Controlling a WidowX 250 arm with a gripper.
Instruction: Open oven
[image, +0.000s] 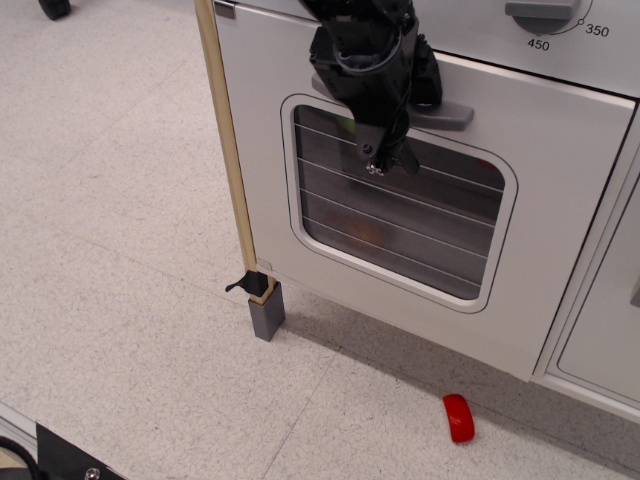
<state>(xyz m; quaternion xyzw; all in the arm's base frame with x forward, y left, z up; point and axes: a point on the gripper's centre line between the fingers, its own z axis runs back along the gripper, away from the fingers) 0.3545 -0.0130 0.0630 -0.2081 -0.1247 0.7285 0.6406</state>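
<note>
The light-grey oven (560, 200) fills the upper right. Its door has a rounded clear window (420, 235) crossed by thin lines, and a grey bar handle (452, 113) above it. My black gripper (388, 160) hangs over the middle of the handle and hides most of the bar. Its fingers point down in front of the top of the window and look closed together. I cannot tell whether they hook the bar. The door's right edge stands slightly out from the oven front. The shelf inside shows only dimly through the glass.
A wooden post (228, 150) on a grey foot (267, 310) runs along the oven's left edge. A small red object (459, 418) lies on the speckled floor (130, 280) below the door. A panelled cabinet door (610, 330) is at the right, and a temperature knob (545, 12) sits above.
</note>
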